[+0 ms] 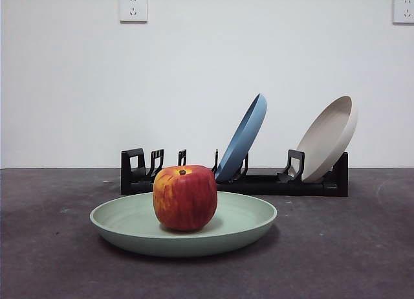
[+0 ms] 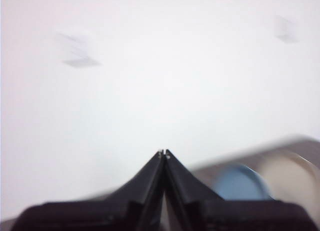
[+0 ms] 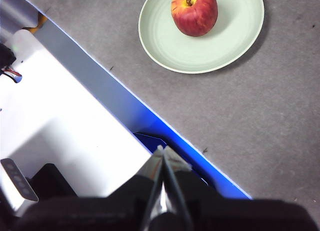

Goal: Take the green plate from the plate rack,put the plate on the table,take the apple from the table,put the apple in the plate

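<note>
Wall (image 1: 207, 72), plain white, fills the upper half of the front view, with one socket (image 1: 133, 8) at upper left and another (image 1: 403, 10) cut by the upper right edge. Below it the table (image 1: 349, 247), dark grey and speckled, spans the lower half.

Across the middle of the frame stands the plate rack (image 1: 259, 182), low and black. A blue plate (image 1: 242, 138) leans in a slot near its centre and a cream plate (image 1: 328, 138) leans at its right end; the slots at its left end hold nothing.

In front of the rack, lower centre, the green plate (image 1: 129, 224) lies flat on the table. The apple (image 1: 185, 197) sits upright in its hollow, stem up.

The left gripper (image 2: 163, 153) points at the blurred white wall, jaws pressed together on nothing. The right gripper (image 3: 161, 150) hangs well apart from the plate, over the table's blue-edged border, jaws likewise closed and empty.
</note>
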